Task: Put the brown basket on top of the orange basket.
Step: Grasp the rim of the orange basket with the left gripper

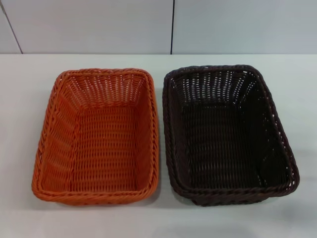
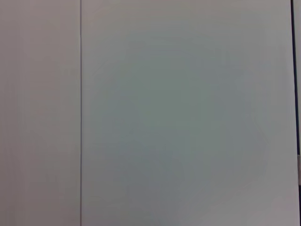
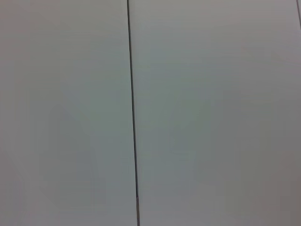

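Observation:
The orange basket (image 1: pixel 97 136) sits on the white table on the left in the head view, upright and empty. The brown basket (image 1: pixel 228 134) sits right beside it on the right, upright and empty, with a narrow gap between their rims. Neither gripper nor arm shows in the head view. The left wrist view and the right wrist view show only pale wall panels with a thin dark seam.
The white table (image 1: pixel 158 220) runs around both baskets, with bare surface in front and on both sides. A pale panelled wall (image 1: pixel 99 25) stands behind the table's far edge.

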